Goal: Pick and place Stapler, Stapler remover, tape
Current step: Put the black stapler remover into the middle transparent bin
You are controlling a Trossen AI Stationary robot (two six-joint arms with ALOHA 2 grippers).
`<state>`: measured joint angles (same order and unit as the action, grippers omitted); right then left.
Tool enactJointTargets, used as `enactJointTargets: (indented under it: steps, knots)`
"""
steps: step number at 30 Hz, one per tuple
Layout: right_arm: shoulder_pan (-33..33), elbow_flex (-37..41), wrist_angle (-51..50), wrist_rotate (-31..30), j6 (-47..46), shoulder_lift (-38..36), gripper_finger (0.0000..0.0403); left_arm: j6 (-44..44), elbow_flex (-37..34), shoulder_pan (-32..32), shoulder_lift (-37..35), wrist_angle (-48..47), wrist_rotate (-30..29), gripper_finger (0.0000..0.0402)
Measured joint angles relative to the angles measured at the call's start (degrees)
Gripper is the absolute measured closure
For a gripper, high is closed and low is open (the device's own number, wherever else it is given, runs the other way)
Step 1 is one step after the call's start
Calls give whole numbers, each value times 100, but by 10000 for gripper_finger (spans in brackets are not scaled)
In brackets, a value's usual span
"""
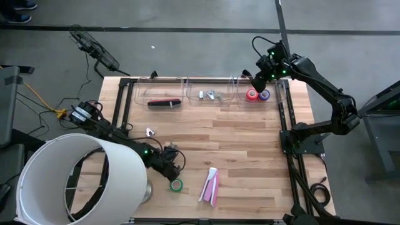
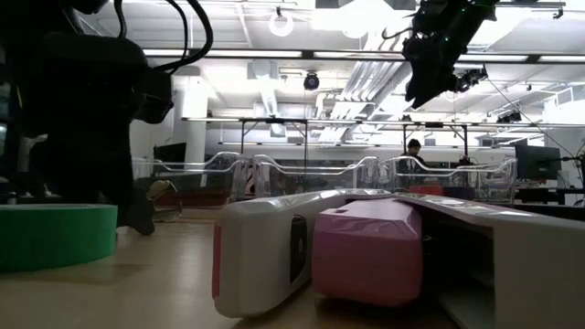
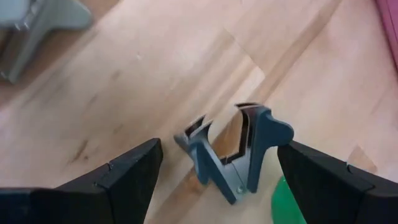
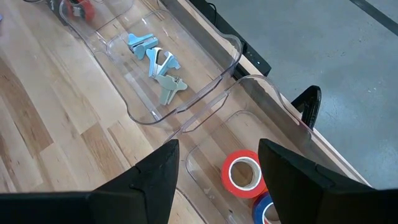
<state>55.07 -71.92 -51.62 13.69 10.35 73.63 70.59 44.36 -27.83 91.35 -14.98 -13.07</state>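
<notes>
Near edge: my left gripper [image 3: 217,180] is spread wide around the small grey-blue metal stapler remover [image 3: 233,155] | risk: closing crooked flicks it away | far edge: right gripper [image 4: 217,180] half spread, empty, above the clear plastic tray [image 4: 205,146].

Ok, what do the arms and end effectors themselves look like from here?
Both arms are dark and jointed with small green lights, seen on the left arm and right arm. Each end effector has two dark wedge-shaped fingers.
</notes>
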Motion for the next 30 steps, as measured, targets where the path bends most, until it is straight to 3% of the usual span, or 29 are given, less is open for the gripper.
enactJointTargets:
  steps: [8,15,24,30]
  knots:
    - [2,0,0,-2,-4,0,192,-153,12,9,399,-128,-421,83]
    - [2,0,-1,-3,-44,0,192,469,26,7,509,-230,-677,83]
    - [2,0,-2,-4,-109,0,192,1292,24,13,509,-431,-567,83]
    - [2,0,-2,-2,-95,0,192,950,47,22,508,-466,-320,88]
